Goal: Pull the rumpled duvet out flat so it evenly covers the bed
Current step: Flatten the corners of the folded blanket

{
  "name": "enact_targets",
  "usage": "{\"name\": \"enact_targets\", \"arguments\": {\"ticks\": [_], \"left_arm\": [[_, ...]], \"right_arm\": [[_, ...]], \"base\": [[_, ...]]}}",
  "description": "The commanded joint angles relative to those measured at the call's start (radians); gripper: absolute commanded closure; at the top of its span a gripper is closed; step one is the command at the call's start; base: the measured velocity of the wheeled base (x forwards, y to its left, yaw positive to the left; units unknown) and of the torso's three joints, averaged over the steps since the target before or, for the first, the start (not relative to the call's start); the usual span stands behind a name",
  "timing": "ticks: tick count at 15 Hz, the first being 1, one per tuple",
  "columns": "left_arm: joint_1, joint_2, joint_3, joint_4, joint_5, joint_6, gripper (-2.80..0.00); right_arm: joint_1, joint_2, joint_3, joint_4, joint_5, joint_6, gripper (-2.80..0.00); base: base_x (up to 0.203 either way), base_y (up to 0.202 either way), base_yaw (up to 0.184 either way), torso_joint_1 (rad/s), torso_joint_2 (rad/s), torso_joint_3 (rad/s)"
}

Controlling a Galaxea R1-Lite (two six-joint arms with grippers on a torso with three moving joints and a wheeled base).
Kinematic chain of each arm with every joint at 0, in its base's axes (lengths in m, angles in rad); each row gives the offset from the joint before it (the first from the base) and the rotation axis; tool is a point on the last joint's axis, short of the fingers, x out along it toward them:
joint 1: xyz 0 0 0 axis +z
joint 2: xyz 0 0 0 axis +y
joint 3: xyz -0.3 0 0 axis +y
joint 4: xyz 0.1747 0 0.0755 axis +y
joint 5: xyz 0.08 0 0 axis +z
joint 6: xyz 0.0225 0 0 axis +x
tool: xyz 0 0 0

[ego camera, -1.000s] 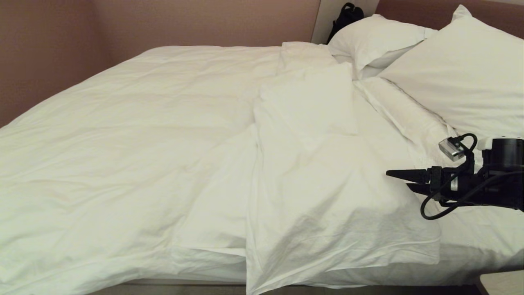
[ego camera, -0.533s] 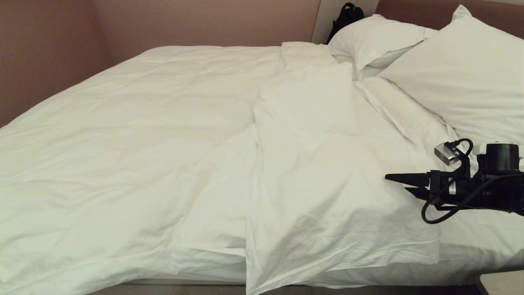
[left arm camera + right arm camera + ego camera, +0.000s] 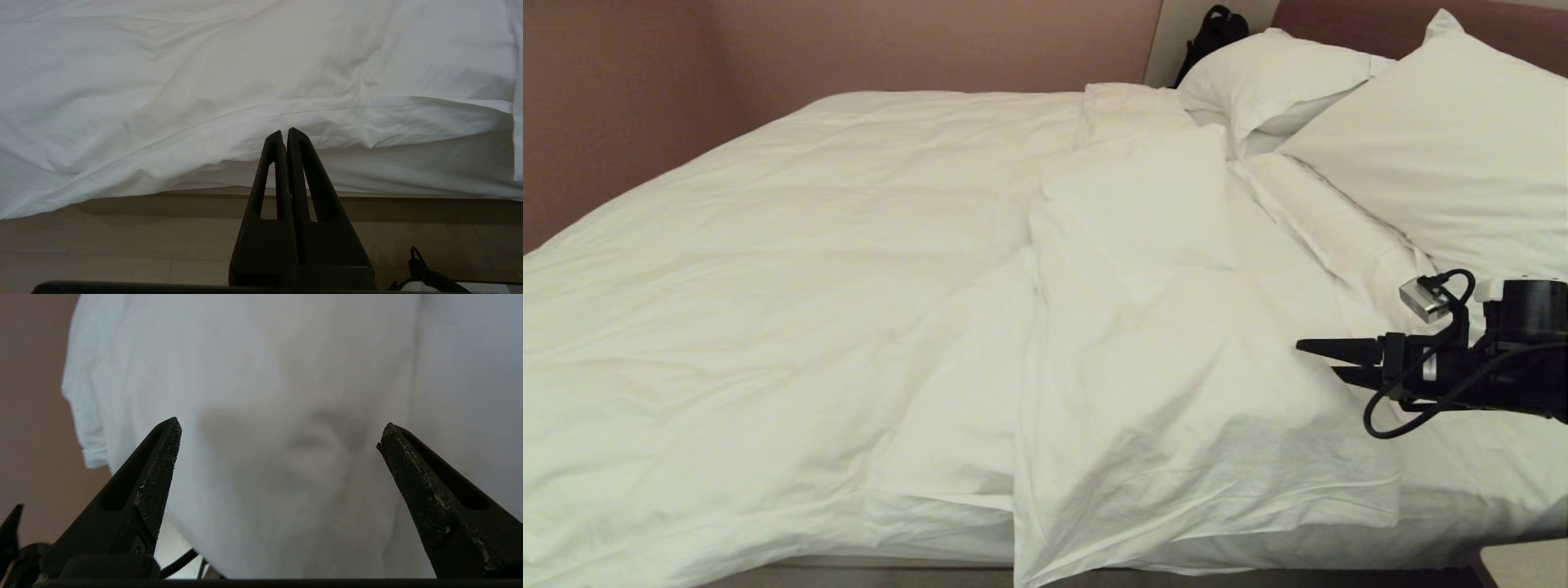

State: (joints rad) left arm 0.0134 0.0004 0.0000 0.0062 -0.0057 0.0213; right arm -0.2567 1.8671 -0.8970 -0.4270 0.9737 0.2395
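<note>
**Folded duvet on the bed, right gripper hovering spread**

The duvet (image 3: 792,278), a thick, puffy white quilt with soft creases, lies across the bed (image 3: 1258,563). Its near right part is folded back on itself into a long doubled flap whose corner hangs over the bed's front edge. Beyond it, two plump white pillows (image 3: 1429,147) lean at the brownish headboard (image 3: 1347,20).

The right gripper (image 3: 1327,361) hovers level above the flap's right edge, its black wedge-shaped, rough-faced fingers (image 3: 157,473) spread wide and empty. The left gripper (image 3: 284,132) hangs low by the bed's front edge over pale floor (image 3: 102,241), fingers pressed together, holding nothing.
</note>
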Motion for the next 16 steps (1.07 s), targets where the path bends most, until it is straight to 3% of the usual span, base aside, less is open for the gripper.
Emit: {"name": "enact_targets", "arguments": {"ticks": [1,8,16], "left_arm": [[0.000,0.000,0.000,0.000,0.000,0.000,0.00],[0.000,0.000,0.000,0.000,0.000,0.000,0.00],[0.000,0.000,0.000,0.000,0.000,0.000,0.00]], "right_arm": [[-0.009,-0.011,-0.003,-0.006,-0.084,0.001,-2.80],[-0.030,0.040,-0.016,-0.005,-0.082,0.003,-2.80],[-0.029,0.106,-0.014,-0.006,0.028,0.007,-2.80]], "base": [[0.000,0.000,0.000,0.000,0.00,0.000],[0.000,0.000,0.000,0.000,0.00,0.000],[0.000,0.000,0.000,0.000,0.00,0.000]]}}
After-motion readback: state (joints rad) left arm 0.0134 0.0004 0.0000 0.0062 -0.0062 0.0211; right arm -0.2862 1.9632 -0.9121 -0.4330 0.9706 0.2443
